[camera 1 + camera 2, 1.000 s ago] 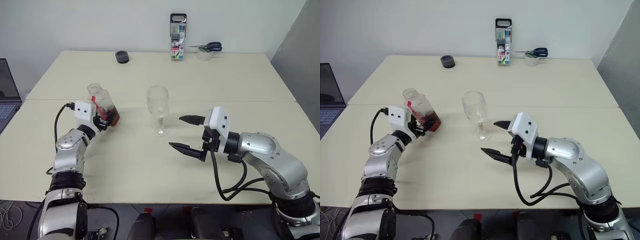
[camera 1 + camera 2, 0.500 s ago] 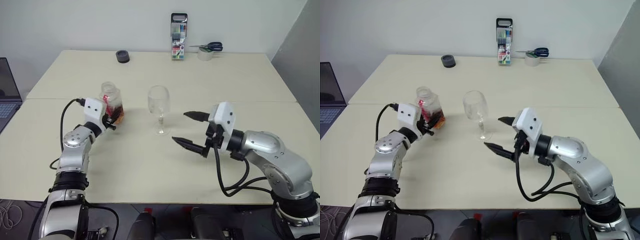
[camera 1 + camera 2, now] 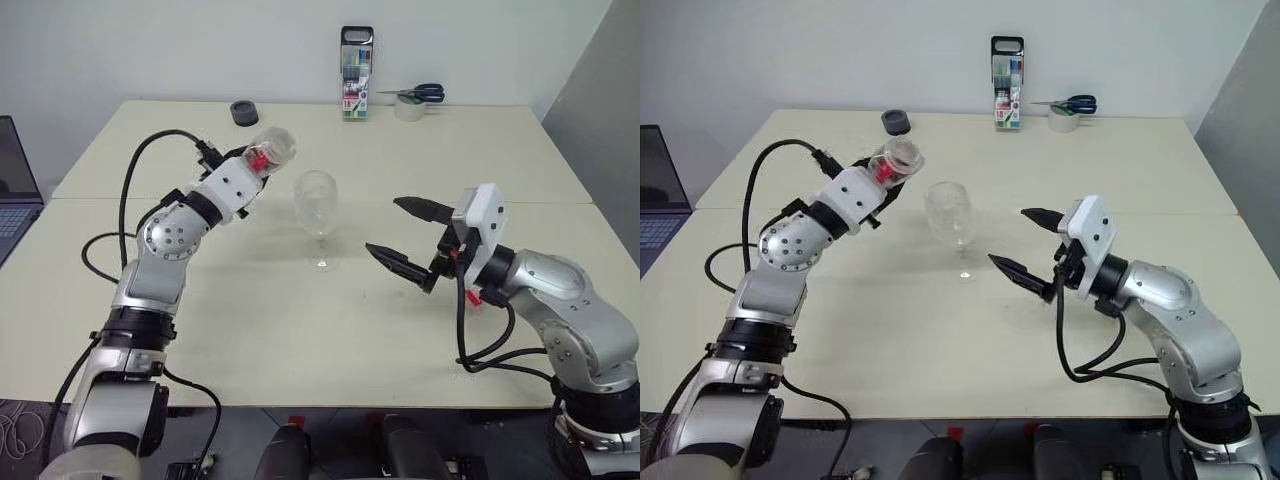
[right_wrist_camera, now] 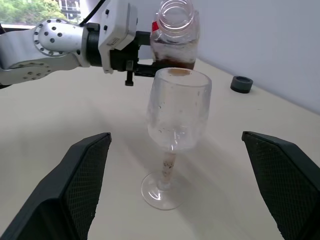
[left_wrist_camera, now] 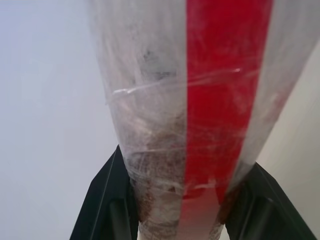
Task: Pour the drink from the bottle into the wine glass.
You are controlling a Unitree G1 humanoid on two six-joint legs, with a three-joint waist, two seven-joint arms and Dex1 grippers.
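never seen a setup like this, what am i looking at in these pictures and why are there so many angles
This is a humanoid robot with two arms, each ending in a two-fingered black pincer. Two pictures come from cameras in its head, looking down over a pale table; they show one scene from slightly different spots. The other two come from cameras on each wrist, looking along that arm's fingers.

The left pincer is shut on a small clear bottle with a red label strip and no cap on, tilted toward an empty wine glass standing mid-table. Brownish drink sits in the bottle's lower part. The right pincer is open, holding nothing, beside the glass.

At the table's far edge: a marker case, scissors on a tape roll, and a small dark round thing. A laptop shows at the left.
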